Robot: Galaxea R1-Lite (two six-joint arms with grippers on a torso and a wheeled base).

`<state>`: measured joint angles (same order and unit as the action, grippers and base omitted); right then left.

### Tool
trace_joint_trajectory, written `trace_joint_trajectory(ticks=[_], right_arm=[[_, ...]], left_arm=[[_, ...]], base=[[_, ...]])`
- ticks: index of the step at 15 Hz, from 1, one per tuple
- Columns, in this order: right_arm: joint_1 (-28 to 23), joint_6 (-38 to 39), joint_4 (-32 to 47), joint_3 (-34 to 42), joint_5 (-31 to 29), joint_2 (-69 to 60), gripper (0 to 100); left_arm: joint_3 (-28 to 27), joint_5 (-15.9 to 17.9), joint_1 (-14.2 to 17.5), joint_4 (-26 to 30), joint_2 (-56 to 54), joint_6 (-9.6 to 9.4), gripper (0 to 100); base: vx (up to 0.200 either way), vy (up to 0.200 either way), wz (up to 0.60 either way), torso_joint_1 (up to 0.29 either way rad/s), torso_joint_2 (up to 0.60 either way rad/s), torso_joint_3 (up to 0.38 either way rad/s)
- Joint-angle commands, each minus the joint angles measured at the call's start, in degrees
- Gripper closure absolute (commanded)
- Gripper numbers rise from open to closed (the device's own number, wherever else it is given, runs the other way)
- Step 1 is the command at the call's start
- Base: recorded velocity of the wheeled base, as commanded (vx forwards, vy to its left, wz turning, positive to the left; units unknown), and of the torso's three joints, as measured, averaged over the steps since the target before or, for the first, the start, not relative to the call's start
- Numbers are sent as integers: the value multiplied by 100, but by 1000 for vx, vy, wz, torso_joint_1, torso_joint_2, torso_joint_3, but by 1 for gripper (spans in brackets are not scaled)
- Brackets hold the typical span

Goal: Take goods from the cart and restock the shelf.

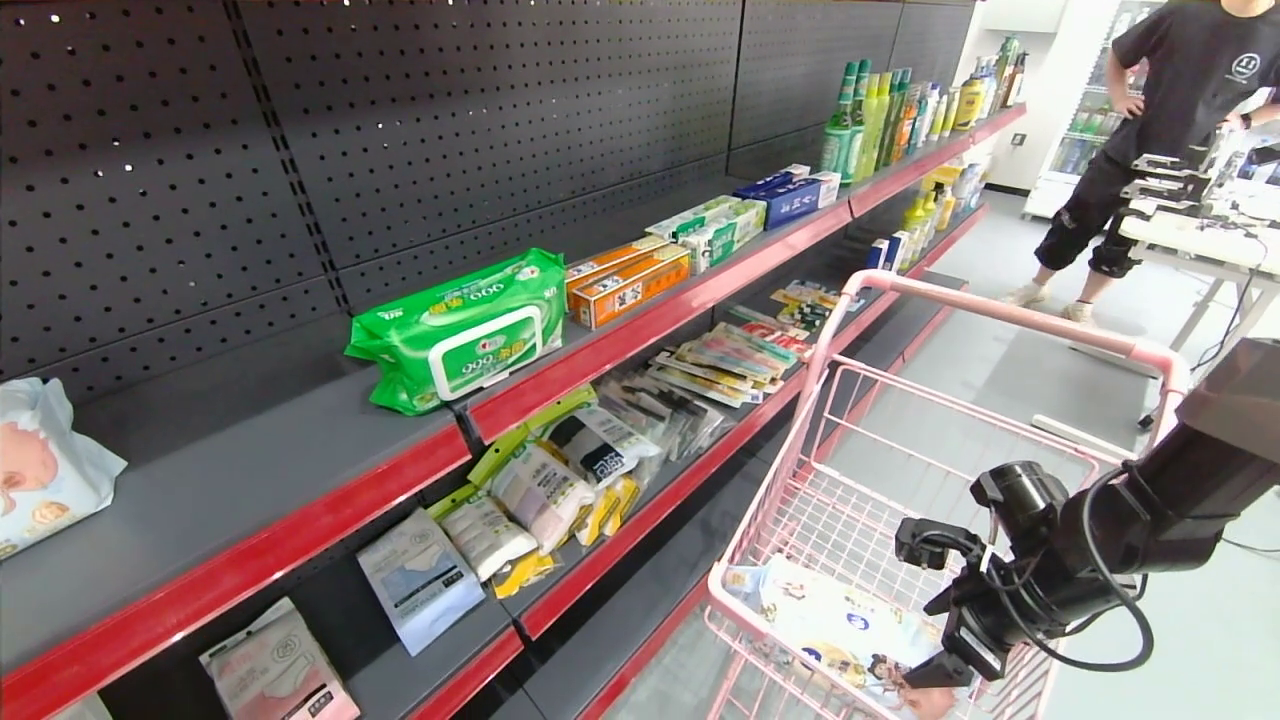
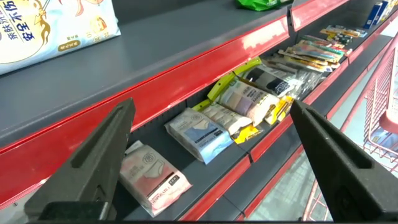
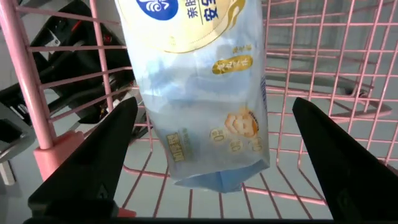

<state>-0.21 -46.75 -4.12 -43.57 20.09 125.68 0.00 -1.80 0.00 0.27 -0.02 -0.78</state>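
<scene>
Here the pink cart [image 1: 1000,312] holds a pale-blue wipes pack [image 3: 205,93], right pincer [image 3: 212,118] wide over it, left pincer [image 2: 211,109] wide.

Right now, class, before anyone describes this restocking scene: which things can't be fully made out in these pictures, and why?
- Light-blue pack in the pink cart: the right wrist view's edge cuts off part of it; in the head view the right arm covers one end.
- Baby wipes pack on the upper shelf: cut by the head view's left edge.
- Bottles at the shelf's far end: too small to tell kinds.
</scene>
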Motion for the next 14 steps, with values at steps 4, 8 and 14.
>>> trace_joint_trajectory(ticks=[4,8,14], right_arm=[[91,-9,-36,-126,56,334,0],[276,-124,-950,200,39,536,0],[284,-133,-1161,314,30,580,0]], left_arm=[[0,-4,0,0,2,-1,0],[0,-4,0,0,2,-1,0],[0,-4,0,0,2,-1,0]], base=[[0,0,0,0,0,0],[0,0,0,0,0,0],[0,0,0,0,0,0]])
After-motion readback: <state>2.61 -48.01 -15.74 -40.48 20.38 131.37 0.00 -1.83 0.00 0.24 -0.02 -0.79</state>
